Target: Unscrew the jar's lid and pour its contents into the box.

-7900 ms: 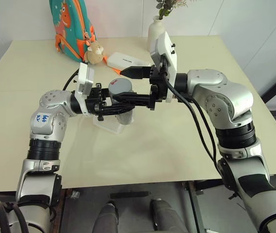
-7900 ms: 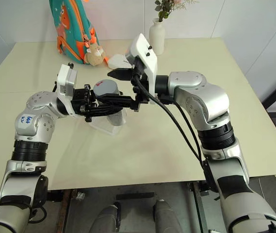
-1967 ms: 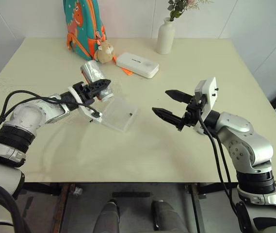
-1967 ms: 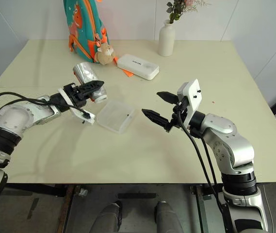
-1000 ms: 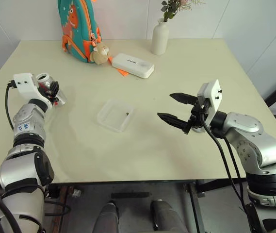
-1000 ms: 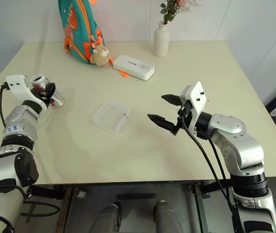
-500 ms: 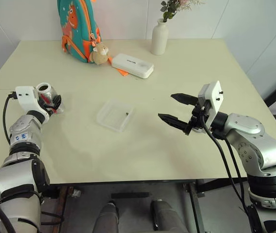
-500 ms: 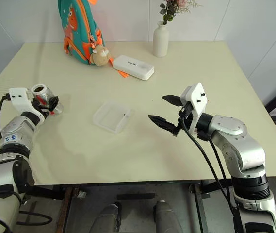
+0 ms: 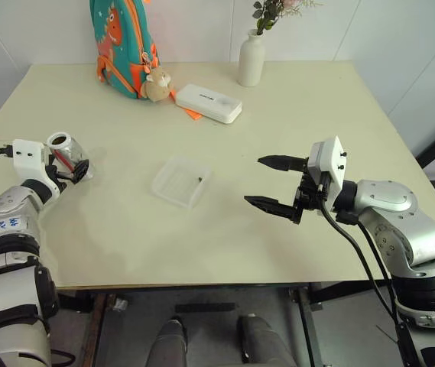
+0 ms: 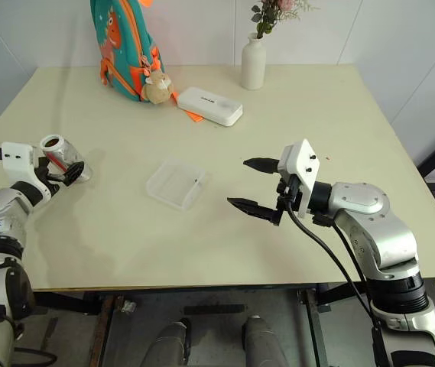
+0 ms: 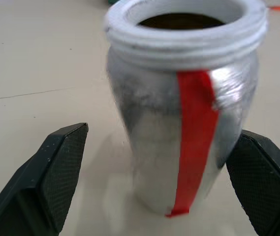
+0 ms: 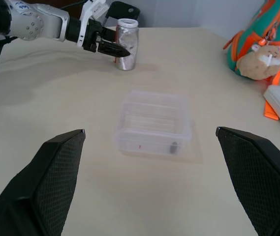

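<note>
A plain test room staged like a home corner: 1 pale cream table [image 9: 293, 99] set against white tiled walls [image 9: 194, 30]. At its far edge stand a child's teal dinosaur backpack [image 9: 121, 42] with a plush toy [image 9: 154, 84], and a white vase [image 9: 251, 60] of flowers.

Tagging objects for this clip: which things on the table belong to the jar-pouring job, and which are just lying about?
Job:
- jar, open, upright
- box, clear
- contents, a dark bit in the box

Lying about:
- backpack
- plush toy
- white case
- vase with flowers
</note>
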Robot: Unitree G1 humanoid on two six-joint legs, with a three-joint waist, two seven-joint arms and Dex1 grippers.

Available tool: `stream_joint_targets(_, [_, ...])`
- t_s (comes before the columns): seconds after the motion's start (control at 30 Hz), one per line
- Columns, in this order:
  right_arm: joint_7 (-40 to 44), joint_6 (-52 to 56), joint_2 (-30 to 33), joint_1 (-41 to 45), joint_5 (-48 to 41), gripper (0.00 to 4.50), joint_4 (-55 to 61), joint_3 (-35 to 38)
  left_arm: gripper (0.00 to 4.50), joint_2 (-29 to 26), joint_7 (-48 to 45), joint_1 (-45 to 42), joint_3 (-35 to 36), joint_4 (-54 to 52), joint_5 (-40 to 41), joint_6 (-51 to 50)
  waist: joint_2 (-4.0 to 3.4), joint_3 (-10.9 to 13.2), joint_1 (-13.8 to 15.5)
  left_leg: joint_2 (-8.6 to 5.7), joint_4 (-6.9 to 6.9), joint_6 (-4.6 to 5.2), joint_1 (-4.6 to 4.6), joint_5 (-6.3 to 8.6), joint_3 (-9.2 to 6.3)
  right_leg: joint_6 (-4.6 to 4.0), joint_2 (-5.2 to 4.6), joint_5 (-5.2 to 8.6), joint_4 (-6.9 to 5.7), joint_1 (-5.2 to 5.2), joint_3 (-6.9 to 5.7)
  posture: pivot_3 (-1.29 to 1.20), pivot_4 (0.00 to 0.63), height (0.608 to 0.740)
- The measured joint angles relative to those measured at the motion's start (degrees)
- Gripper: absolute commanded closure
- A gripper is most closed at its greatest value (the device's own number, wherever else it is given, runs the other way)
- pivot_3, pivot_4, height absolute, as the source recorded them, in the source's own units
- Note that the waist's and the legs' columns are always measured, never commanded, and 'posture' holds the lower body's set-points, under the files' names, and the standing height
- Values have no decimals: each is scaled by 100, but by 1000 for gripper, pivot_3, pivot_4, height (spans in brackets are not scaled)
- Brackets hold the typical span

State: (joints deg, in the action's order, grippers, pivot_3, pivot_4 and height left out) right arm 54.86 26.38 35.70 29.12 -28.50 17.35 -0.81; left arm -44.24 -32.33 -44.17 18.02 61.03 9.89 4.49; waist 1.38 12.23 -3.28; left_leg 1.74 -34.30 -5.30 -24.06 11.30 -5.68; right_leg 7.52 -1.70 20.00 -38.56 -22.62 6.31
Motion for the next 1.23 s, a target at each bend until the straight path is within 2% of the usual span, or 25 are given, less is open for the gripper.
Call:
stream_joint_targets(0.17, [119,-149,-6,41,79,0,-190,-115,36,-177,-70,829,35,-888,47,-339,0,0,-4,2,1,0,1,0,0,-1,0,0,0,0,1,0,150,740])
stream_joint_targets(0.3, [184,-254,-23,80,113,0,-259,-131,36,-451,-432,1817,118,-1821,121,-563,0,0,-14,4,7,0,3,0,3,-4,-1,1,3,0,4,0,150,740])
stream_joint_targets(0.43, [316,-313,34,94,145,0,-428,-106,36,-894,-987,2919,262,-2467,116,24,1,0,1,8,22,-1,9,0,8,-19,-5,2,13,-1,3,0,150,740])
stream_joint_targets(0.53, [412,-328,109,88,104,0,-439,-58,36,-1017,-1488,3205,599,-3201,472,240,2,0,99,9,24,-1,7,0,3,-31,-7,2,23,2,-7,0,150,740])
stream_joint_targets(0.67, [530,-522,290,-65,91,0,-398,120,36,-1051,-2349,3344,757,-4529,1254,48,2,-1,176,7,27,-1,4,0,14,-36,-12,-4,68,19,-7,0,150,740])
stream_joint_targets(0.8, [543,-738,387,-353,155,0,-396,284,36,-1053,-3002,3291,360,-5326,1510,-129,1,-1,149,6,34,2,5,1,27,-25,-14,-9,70,11,2,0,150,740])
stream_joint_targets(0.93, [553,-903,649,-629,230,0,-289,514,36,-1061,-3507,2677,-148,-5040,1324,231,0,0,113,14,39,2,10,1,28,-27,-5,-8,63,6,0,0,150,740])
stream_joint_targets(1.03, [550,-945,779,-889,289,0,-114,588,36,-1047,-3655,2192,-237,-4662,1311,257,-1,1,64,14,38,2,9,1,31,-25,-4,-9,65,6,6,0,150,740])
stream_joint_targets(1.23, [407,-931,806,-1008,272,0,60,738,36,-825,-3731,2293,-337,-4651,1320,154,0,1,-12,15,38,4,11,2,33,-24,-4,-9,62,7,9,0,150,740])
